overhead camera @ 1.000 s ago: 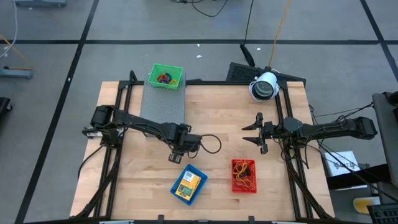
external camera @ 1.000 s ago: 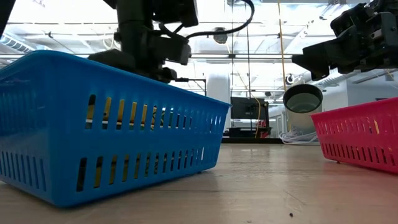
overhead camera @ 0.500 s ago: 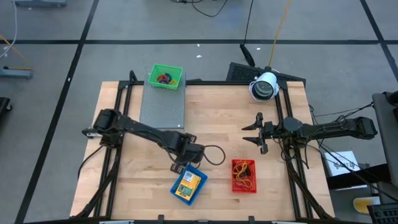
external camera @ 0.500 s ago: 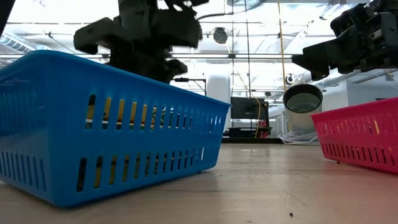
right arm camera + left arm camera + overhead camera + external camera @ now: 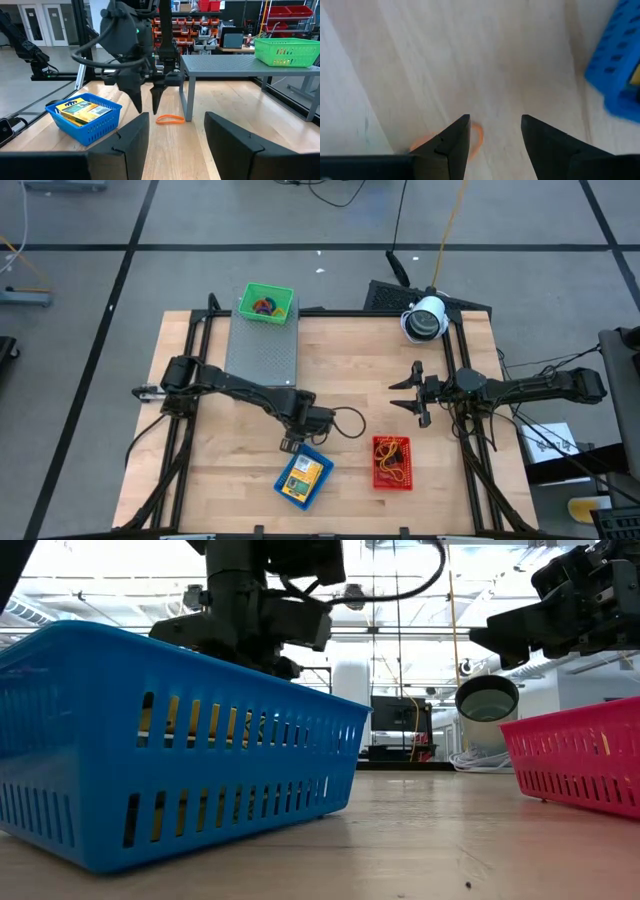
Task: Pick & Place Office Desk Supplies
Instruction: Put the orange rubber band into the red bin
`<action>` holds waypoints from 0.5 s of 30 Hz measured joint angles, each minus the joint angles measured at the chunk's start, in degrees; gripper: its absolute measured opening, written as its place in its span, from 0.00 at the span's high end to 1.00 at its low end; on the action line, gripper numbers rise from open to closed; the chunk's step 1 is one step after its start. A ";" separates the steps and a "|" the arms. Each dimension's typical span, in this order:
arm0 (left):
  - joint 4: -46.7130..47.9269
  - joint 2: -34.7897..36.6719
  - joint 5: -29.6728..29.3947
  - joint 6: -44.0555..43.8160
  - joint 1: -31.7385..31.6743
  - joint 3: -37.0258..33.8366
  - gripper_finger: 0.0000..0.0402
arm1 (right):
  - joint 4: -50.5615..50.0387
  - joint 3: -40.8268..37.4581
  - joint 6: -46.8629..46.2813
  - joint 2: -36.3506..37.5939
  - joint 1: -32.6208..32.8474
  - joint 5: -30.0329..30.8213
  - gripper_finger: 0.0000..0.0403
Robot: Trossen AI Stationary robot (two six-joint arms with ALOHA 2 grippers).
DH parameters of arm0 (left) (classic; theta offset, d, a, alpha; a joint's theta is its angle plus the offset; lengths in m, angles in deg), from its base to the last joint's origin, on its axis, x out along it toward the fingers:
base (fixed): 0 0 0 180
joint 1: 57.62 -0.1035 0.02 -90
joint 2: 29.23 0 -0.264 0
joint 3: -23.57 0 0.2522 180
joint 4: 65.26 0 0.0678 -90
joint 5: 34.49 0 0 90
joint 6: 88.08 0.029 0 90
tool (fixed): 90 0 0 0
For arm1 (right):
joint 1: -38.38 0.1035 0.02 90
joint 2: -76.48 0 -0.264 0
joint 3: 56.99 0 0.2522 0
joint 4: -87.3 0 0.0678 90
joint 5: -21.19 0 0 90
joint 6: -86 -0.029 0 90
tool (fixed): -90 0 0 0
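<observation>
Two dark, matte-black six-joint arms were built of slender tubular links joined by bulkier rounded housings. The left arm's two-finger gripper [image 5: 291, 444] ended in tapering, wedge-shaped black fingers [image 5: 451, 145] with flat inner faces; a thin black cable looped out just behind it. The right arm's two-finger gripper [image 5: 408, 392] carried matching pointed black fingers [image 5: 126, 140], with black cables trailing from the link behind its wrist housing.

Open left tool [image 5: 492, 131] over orange rubber band [image 5: 476, 137]
</observation>
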 joint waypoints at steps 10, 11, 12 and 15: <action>1.93 0.01 1.01 -12.75 -1.87 -0.76 0.54 | 0.00 0.02 0.00 0.00 0.01 0.01 0.55; 1.90 0.01 1.04 -14.93 -1.96 -1.16 0.54 | 0.00 0.00 0.00 0.00 0.01 -0.01 0.55; 1.90 0.01 1.11 -17.35 -1.98 -1.53 0.54 | 0.00 0.00 0.00 0.00 0.01 0.01 0.55; 1.89 0.01 1.13 -23.88 -1.98 -2.59 0.54 | -0.01 0.00 0.00 0.00 -0.01 0.00 0.55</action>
